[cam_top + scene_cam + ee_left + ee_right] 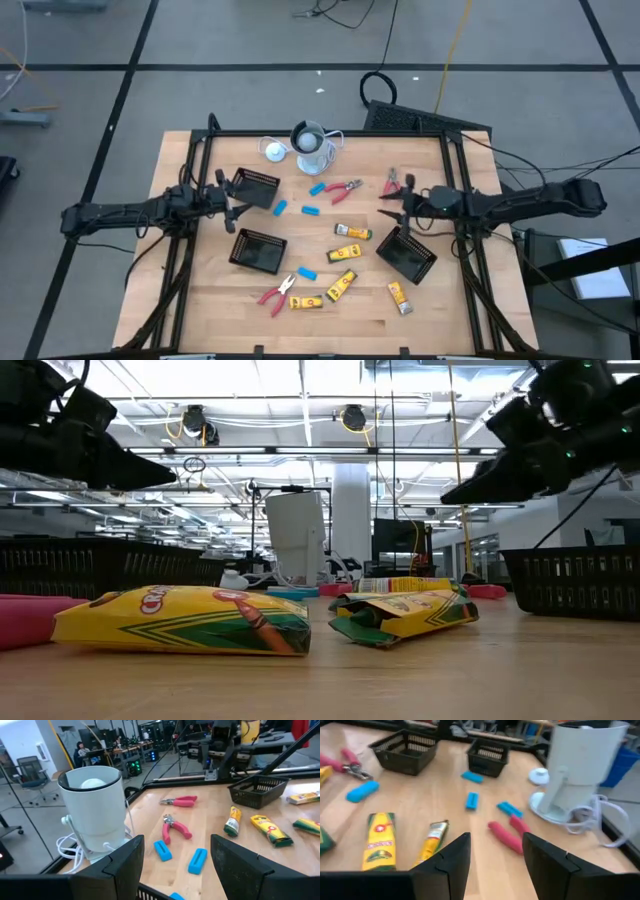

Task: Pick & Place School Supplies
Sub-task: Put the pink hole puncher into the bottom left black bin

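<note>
The school supplies lie loose on the wooden table: light-blue blocks (pixel 311 212) (pixel 198 860) (pixel 471 800), yellow crayon boxes (pixel 352 232) (pixel 190 620) (pixel 380 840) and red-handled pliers (pixel 343 190) (pixel 175 827) (pixel 507 832). My left gripper (pixel 235 205) (pixel 177 870) is open and holds nothing. It hovers beside the far-left basket (pixel 255 187), facing the blue blocks. My right gripper (pixel 385 207) (pixel 495 865) is also open and holds nothing. It hovers above the table near the pliers at the right (pixel 392 182).
Three black mesh baskets stand at the far left, near left (pixel 258 250) and right (pixel 405 252). A white cup-like object with a cable (pixel 312 143) (pixel 95 810) (pixel 580 770) stands at the far middle. More boxes, a block and pliers (pixel 278 293) lie near the front edge.
</note>
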Controlling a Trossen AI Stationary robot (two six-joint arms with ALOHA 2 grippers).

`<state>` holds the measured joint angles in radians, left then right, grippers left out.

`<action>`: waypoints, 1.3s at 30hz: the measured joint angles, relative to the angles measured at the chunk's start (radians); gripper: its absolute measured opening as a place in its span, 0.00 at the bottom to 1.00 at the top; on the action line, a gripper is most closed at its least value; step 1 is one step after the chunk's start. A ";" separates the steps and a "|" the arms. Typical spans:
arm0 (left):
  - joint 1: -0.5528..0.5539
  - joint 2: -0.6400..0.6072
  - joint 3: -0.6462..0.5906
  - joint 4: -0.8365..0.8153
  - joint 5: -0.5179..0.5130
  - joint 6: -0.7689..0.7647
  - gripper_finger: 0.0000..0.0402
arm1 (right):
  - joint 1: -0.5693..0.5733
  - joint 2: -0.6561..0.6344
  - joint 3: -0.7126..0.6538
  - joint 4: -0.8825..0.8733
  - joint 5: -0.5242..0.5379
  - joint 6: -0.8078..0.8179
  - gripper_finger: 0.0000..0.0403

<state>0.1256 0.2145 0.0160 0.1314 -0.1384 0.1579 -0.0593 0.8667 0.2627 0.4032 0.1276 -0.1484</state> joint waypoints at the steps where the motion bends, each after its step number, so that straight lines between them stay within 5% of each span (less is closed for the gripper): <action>1: 0.002 0.001 0.000 0.002 -0.003 0.003 0.58 | -0.001 0.037 0.030 0.010 -0.002 -0.003 0.42; 10: 0.049 0.002 0.001 0.014 0.007 -0.007 0.58 | -0.028 0.336 0.366 -0.302 -0.078 -0.030 0.42; 16: 0.057 0.002 0.001 -0.019 0.002 -0.021 0.58 | -0.057 0.389 0.520 -0.544 -0.070 -0.075 0.42; 26: 0.057 0.002 0.001 -0.035 -0.002 -0.033 0.58 | -0.186 0.366 0.596 -1.024 0.053 -0.064 0.42; 39: 0.057 0.002 0.001 -0.021 -0.003 -0.025 0.58 | -0.322 0.373 0.597 -1.164 -0.053 0.064 0.42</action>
<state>0.1829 0.2161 0.0166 0.1101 -0.1413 0.1333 -0.3813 1.2393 0.8593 -0.7606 0.0746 -0.0843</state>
